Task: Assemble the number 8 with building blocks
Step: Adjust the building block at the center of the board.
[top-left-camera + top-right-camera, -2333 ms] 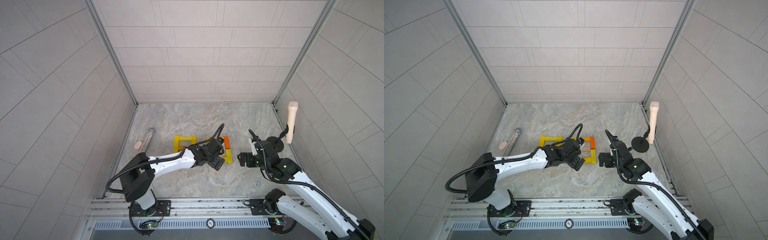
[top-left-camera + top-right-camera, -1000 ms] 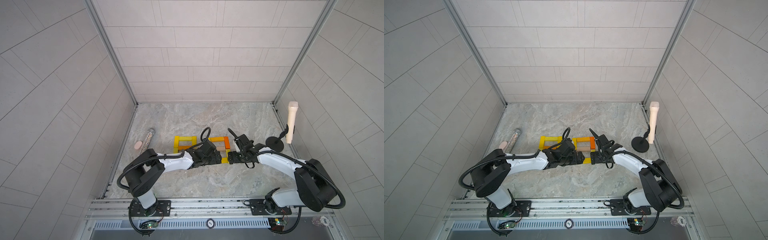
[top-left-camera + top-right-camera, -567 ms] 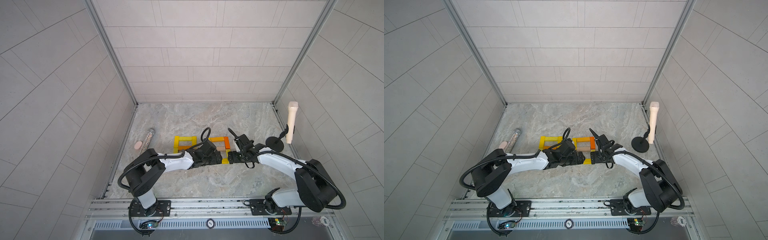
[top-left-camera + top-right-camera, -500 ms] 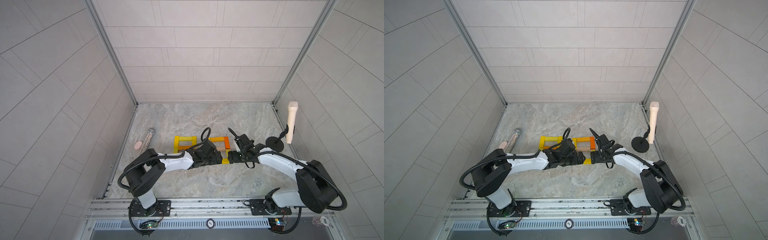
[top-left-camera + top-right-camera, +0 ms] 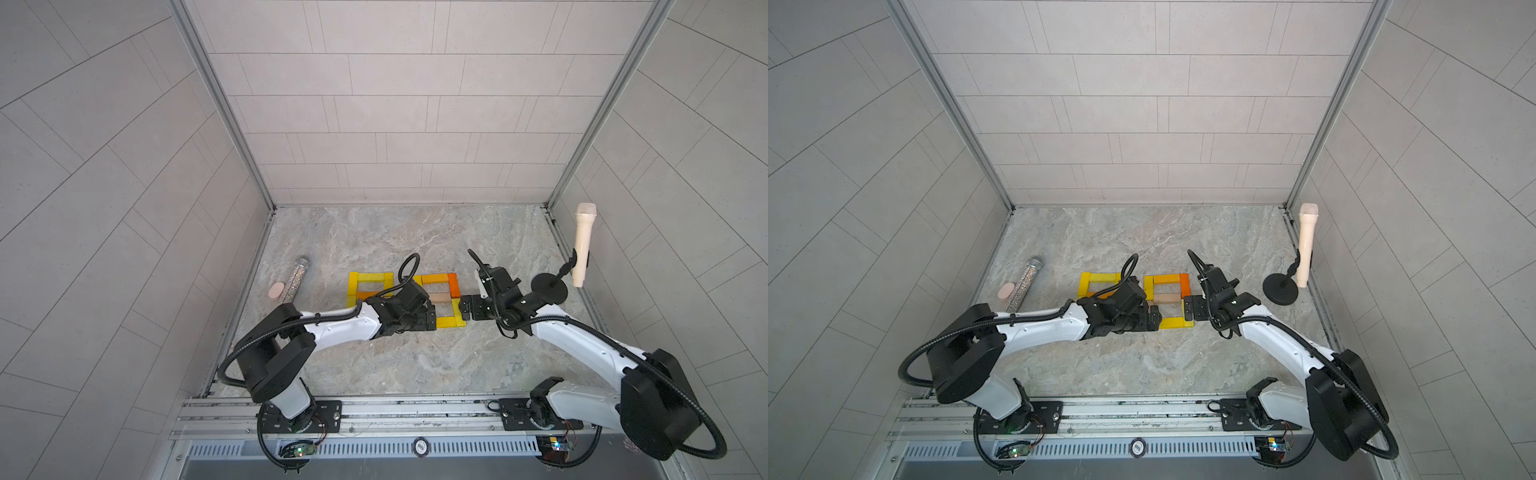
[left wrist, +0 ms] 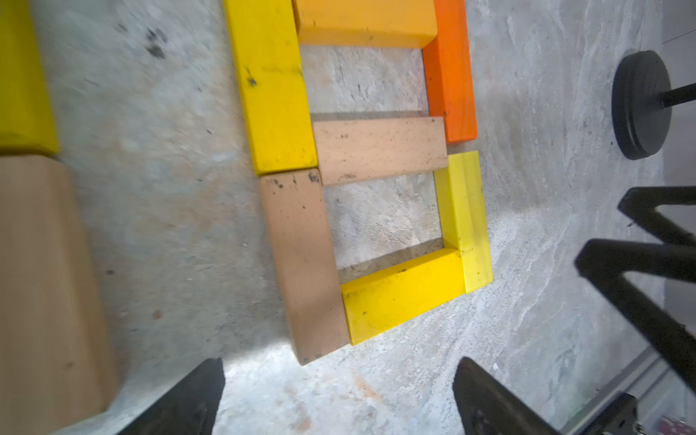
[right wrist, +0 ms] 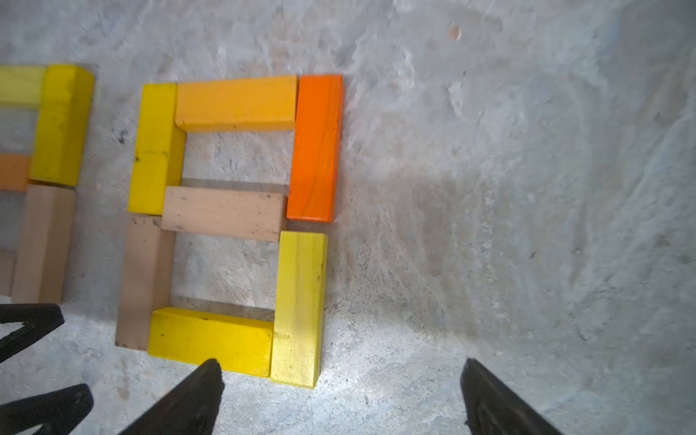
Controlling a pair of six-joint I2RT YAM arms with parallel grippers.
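1. The left gripper has its fingers released and spread wide, grasping nothing. They sit low over the surface, just short of the near end of a tan bar.
2. The right gripper is released too, with its fingers wide apart and nothing clamped. The end of a pale yellow bar lies just ahead of the gap. I cannot tell whether one fingertip touches the bright yellow bar.
3. The building blocks lie flat between the two grippers as a blocky 8.
   - A yellow bar, an amber bar and an orange bar frame the far cell.
   - A tan crossbar divides it from the near cell.
   - The orange and pale yellow bars are slightly out of line.
4. A second group of blocks lies just beside the 8, on the left arm's side. That arm partly hides it in both top views.
5. By the left wall lie a glittery silver microphone and a pink oval object, touching or nearly so.
6. By the right wall a cream microphone sits on a black stand.
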